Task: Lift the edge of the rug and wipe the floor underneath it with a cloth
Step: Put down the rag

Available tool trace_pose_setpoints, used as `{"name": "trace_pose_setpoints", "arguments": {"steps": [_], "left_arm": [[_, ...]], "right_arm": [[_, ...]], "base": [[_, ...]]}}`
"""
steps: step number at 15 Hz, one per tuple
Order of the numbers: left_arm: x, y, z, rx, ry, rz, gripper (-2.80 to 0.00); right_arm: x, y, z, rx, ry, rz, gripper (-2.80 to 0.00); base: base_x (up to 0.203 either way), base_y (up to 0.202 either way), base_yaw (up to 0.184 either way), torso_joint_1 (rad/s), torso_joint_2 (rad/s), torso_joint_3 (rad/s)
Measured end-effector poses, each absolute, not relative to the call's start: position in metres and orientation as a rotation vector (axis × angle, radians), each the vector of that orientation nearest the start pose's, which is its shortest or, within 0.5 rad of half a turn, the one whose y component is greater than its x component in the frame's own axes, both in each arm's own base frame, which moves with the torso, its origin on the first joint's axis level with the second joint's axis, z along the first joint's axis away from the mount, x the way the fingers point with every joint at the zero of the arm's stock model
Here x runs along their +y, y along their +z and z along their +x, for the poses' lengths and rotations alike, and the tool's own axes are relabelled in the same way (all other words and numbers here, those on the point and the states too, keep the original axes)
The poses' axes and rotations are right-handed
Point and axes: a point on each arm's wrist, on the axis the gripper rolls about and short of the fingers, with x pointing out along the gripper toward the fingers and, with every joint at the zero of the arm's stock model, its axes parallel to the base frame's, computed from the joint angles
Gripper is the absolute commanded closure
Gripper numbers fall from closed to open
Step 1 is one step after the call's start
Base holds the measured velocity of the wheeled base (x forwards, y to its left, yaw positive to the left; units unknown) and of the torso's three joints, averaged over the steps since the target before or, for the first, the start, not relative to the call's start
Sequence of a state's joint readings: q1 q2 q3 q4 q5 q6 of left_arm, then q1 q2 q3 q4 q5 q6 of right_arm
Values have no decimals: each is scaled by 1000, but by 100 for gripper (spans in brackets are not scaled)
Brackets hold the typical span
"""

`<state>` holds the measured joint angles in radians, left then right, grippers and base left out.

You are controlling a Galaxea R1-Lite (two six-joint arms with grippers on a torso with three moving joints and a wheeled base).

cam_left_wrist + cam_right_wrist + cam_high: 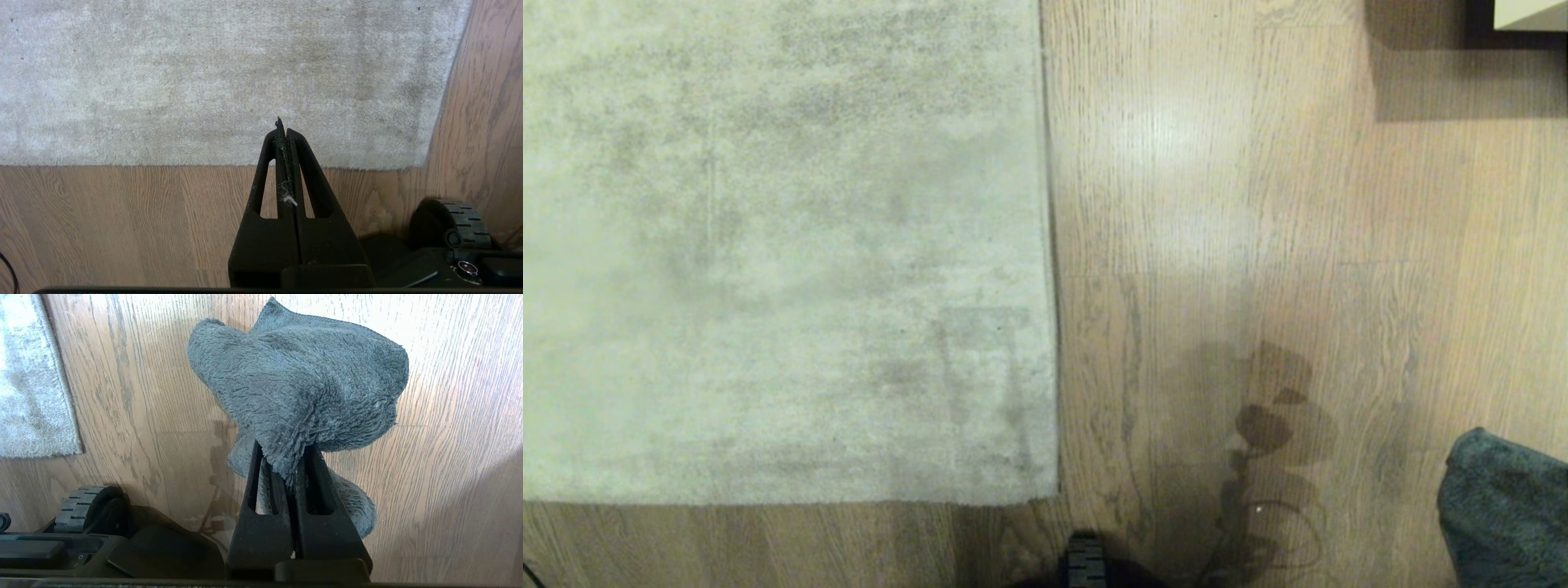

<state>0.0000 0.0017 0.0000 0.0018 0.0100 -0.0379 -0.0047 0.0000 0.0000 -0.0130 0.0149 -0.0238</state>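
The pale mottled rug lies flat on the wood-grain floor, filling the left of the head view; its near right corner is just ahead of my base. My left gripper hangs shut and empty above the rug's near edge, a wisp of lint stuck between its fingers. My right gripper is shut on the grey-teal fuzzy cloth, which bunches over the fingertips and hangs above bare floor. In the head view the cloth shows at the lower right.
A wheel of my base sits at the bottom centre, also seen in both wrist views. Pale furniture casts a shadow at the top right. A strip of rug shows in the right wrist view.
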Motion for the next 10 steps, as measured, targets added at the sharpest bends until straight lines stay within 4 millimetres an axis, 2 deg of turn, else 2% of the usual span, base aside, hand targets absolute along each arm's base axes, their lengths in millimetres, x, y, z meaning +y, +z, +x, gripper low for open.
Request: {"name": "trace_pose_setpoints", "arguments": {"steps": [10], "left_arm": [[0,75,-23,3,11,-38,0]], "right_arm": [[0,77,-23,-13,10,-24,0]], "base": [[0,0,0,0,0,0]]}}
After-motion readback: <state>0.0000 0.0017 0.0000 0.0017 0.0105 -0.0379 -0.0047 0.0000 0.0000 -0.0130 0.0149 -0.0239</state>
